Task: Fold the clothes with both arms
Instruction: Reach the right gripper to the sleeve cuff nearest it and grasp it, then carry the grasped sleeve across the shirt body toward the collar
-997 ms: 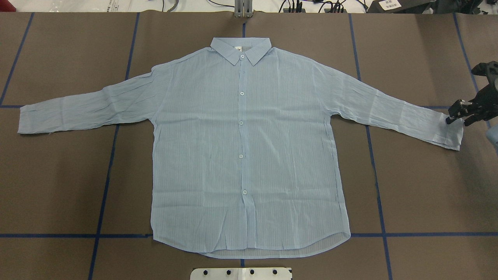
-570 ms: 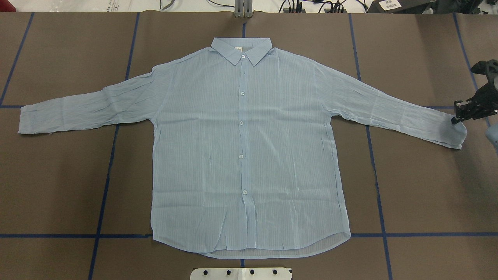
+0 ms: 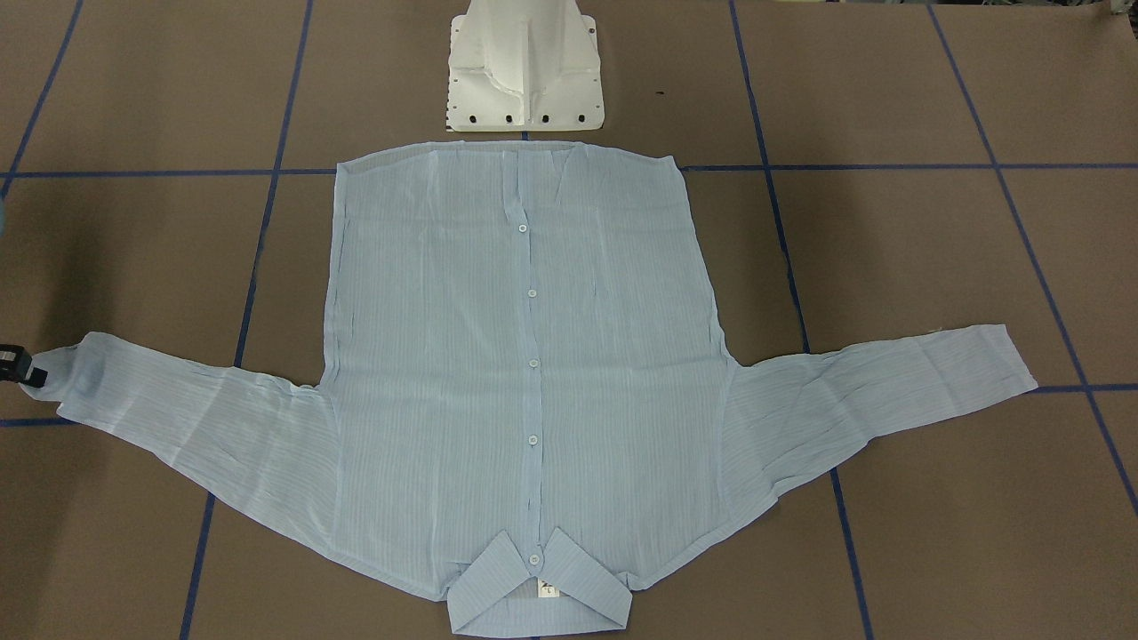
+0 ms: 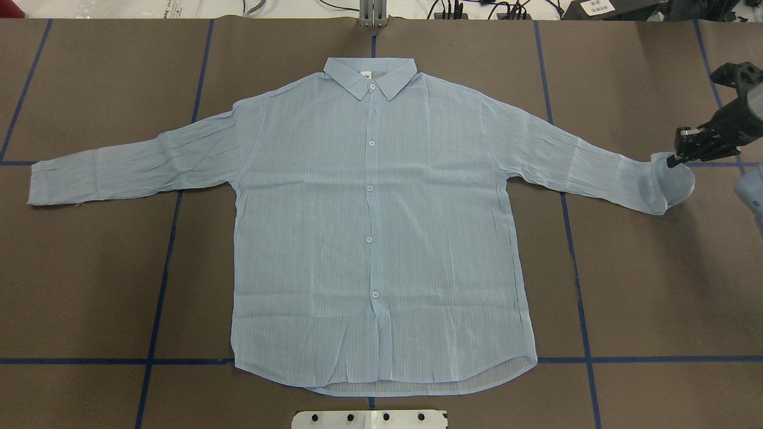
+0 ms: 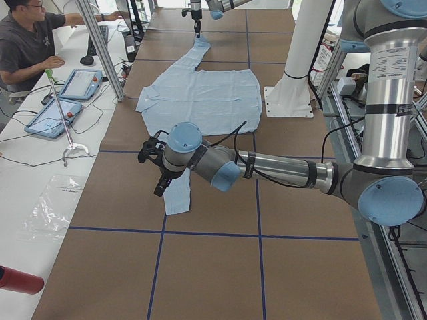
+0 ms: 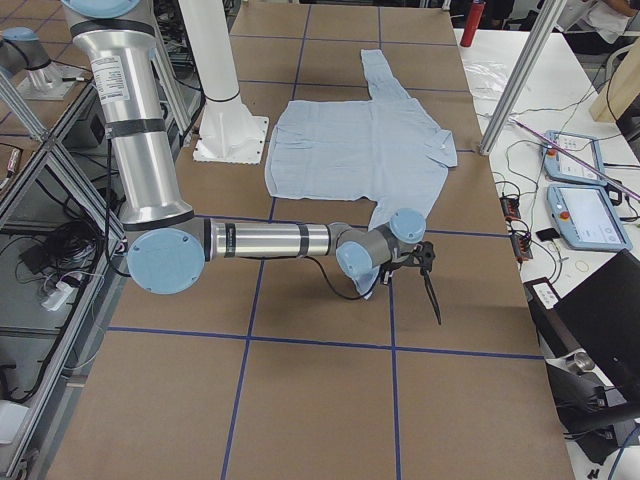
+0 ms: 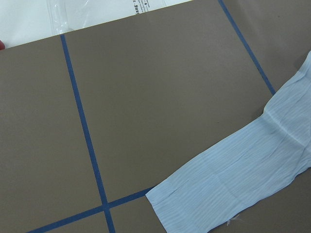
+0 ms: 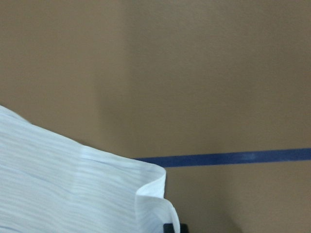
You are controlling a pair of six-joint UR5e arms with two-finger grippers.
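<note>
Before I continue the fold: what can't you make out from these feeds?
Left gripper: shows only in the left side view, above the sleeve end; open or shut unclear.
Right gripper: at the raised cuff; overhead too small to show how much cloth it pinches; front view's edge cuts it off; right wrist view shows just a black sliver.
Neck label: print too small.

Nothing comes through clean. The shirt (image 4: 369,238) has a neck label (image 4: 365,74), well across from the right gripper (image 4: 675,157): a dark mark, too small to read. Beyond that gripper, a box sticker (image 4: 598,6) shows lines of print, all blur. Ahead of the left wrist camera, a clear bag (image 7: 73,12) carries black print at the frame edge, possibly "Su", cut off. The arm sticker (image 6: 120,75), on the right arm (image 6: 260,240) far back from its gripper: fine print, unreadable.
</note>
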